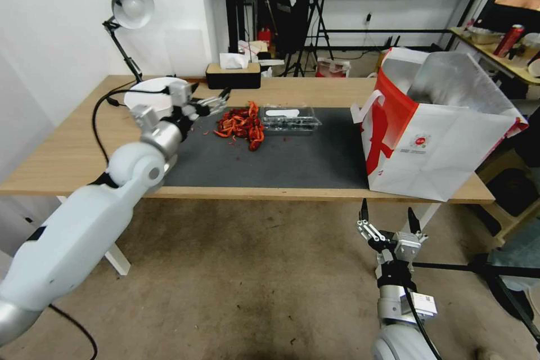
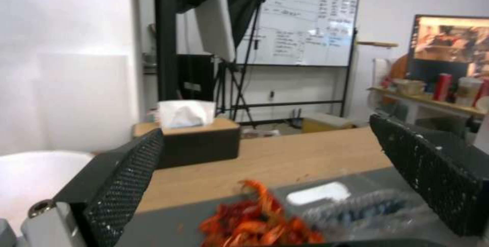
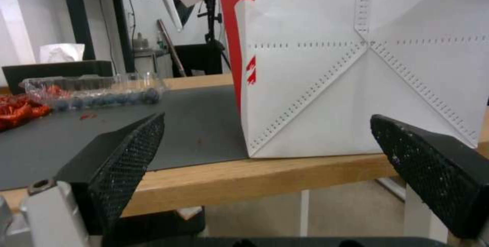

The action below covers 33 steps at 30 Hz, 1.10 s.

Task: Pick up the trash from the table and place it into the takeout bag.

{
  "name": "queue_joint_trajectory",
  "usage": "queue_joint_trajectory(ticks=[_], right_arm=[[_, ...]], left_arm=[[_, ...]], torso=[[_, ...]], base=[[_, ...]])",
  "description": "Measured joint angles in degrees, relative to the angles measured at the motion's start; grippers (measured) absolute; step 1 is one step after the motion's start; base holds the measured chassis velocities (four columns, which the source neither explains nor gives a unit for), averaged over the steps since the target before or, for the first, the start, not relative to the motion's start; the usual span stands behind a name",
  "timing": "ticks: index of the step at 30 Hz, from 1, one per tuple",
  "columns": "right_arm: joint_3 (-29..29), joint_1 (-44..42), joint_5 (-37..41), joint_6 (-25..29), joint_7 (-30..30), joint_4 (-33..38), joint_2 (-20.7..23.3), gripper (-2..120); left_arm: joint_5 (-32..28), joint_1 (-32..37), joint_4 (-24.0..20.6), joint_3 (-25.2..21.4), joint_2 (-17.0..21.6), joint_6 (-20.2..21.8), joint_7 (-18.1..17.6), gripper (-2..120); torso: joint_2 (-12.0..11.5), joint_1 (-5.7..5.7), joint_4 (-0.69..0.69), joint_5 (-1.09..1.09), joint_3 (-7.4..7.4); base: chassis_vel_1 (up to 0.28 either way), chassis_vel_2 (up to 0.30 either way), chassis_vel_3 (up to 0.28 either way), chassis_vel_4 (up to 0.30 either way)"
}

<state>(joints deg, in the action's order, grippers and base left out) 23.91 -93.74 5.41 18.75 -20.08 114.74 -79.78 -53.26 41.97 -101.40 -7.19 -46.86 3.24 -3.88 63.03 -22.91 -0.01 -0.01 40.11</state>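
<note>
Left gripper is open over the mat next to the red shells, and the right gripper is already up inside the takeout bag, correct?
Not quite. The left gripper is open beside the red shells, but the right gripper is not inside the takeout bag. The head view shows it open, below the table edge in front of the bag.

A lab or studio: whiteboard (image 2: 300, 25), light stands (image 1: 315, 17), wall monitor (image 2: 450, 44).
</note>
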Motion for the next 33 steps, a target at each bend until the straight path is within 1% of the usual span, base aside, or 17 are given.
queue_joint_trajectory(ticks=[2,4,6,8,11,12,13,18,21,23,25,26,28,29,33], right_arm=[[-0.1,0.1,0.0,0.0,0.0,-0.2,0.0,100],[-0.1,0.2,0.0,0.0,0.0,-0.2,-0.1,100],[-0.1,0.1,0.0,0.1,0.1,-0.3,-0.2,100],[0.1,-0.1,0.0,0.3,0.1,-0.3,-0.5,100],[0.2,-0.2,0.0,0.3,0.1,-0.3,-0.6,100],[0.2,-0.1,0.0,0.3,0.1,-0.3,-0.6,100],[0.2,-0.1,0.0,0.3,0.1,-0.3,-0.6,100],[0.1,0.0,0.0,0.3,0.2,-0.3,-0.5,100],[0.1,0.1,0.0,0.3,0.2,-0.3,-0.4,100],[0.1,0.1,0.0,0.3,0.3,-0.3,-0.4,100],[0.1,0.1,0.1,0.2,0.5,-0.3,-0.4,100],[0.1,0.1,0.1,0.2,0.5,-0.3,-0.4,100],[0.1,0.2,0.1,0.2,0.5,-0.3,-0.5,100],[0.1,0.2,0.1,0.2,0.5,-0.3,-0.5,100],[-0.1,0.5,0.1,0.2,0.6,-0.3,-0.6,100]], left_arm=[[2.2,4.9,-1.0,-3.0,0.0,-1.5,0.1,100],[2.8,6.2,-1.1,-3.9,-0.1,-1.9,0.1,100],[4.5,9.1,-1.6,-6.1,-0.6,-2.9,0.2,100],[5.4,10.5,-2.0,-7.2,-1.0,-3.2,0.3,100],[6.5,12.0,-2.8,-8.5,-1.3,-3.4,0.3,100],[7.2,13.4,-3.4,-9.5,-1.5,-3.6,0.3,100],[7.2,13.4,-3.4,-9.5,-1.5,-3.6,0.3,100],[9.8,18.4,-5.0,-12.6,-2.7,-4.1,0.4,100],[10.8,20.1,-5.4,-13.6,-3.1,-4.4,0.5,100],[11.9,22.4,-5.9,-14.6,-3.4,-4.9,0.7,100],[13.9,26.0,-7.1,-16.6,-4.2,-5.5,0.8,100],[13.9,26.0,-7.1,-16.6,-4.2,-5.5,0.8,100],[15.9,29.0,-8.1,-18.4,-5.1,-6.3,1.1,100],[15.9,29.0,-8.1,-18.4,-5.1,-6.3,1.1,100],[18.5,34.4,-9.3,-21.4,-7.0,-8.1,1.9,100]], torso=[[0.0,0.0,0.02,0.0,0.0],[0.0,0.0,0.02,-0.02,0.0],[0.0,0.0,0.02,0.01,0.0],[0.0,0.0,-0.01,0.0,0.0],[0.0,-0.01,-0.02,0.02,0.0],[0.0,-0.01,0.0,0.01,0.0],[0.0,-0.01,0.0,0.01,0.0],[0.0,-0.01,0.0,0.01,0.0],[0.0,-0.01,-0.01,0.02,0.0],[0.0,-0.01,0.0,0.01,0.0],[0.0,-0.01,0.01,0.01,0.0],[0.0,-0.01,0.01,0.01,0.0],[0.0,0.0,0.01,0.02,0.0],[0.0,0.0,0.01,0.02,0.0],[0.0,0.0,0.01,0.02,0.0]], base=[[0.0,0.0,0.0,0.0],[0.0,0.0,0.0,0.0],[0.0,0.0,0.0,0.0],[0.0,0.0,0.0,0.0],[0.0,0.0,0.0,0.0],[0.0,0.0,0.0,0.0],[0.0,0.0,0.0,0.0],[0.0,0.0,0.0,0.0],[0.0,0.0,0.0,0.0],[0.0,0.0,0.0,0.0],[0.0,0.0,0.0,0.0],[0.0,0.0,0.0,0.0],[0.0,0.0,0.0,0.0],[0.0,0.0,0.0,0.0],[0.0,0.0,0.0,0.0]])
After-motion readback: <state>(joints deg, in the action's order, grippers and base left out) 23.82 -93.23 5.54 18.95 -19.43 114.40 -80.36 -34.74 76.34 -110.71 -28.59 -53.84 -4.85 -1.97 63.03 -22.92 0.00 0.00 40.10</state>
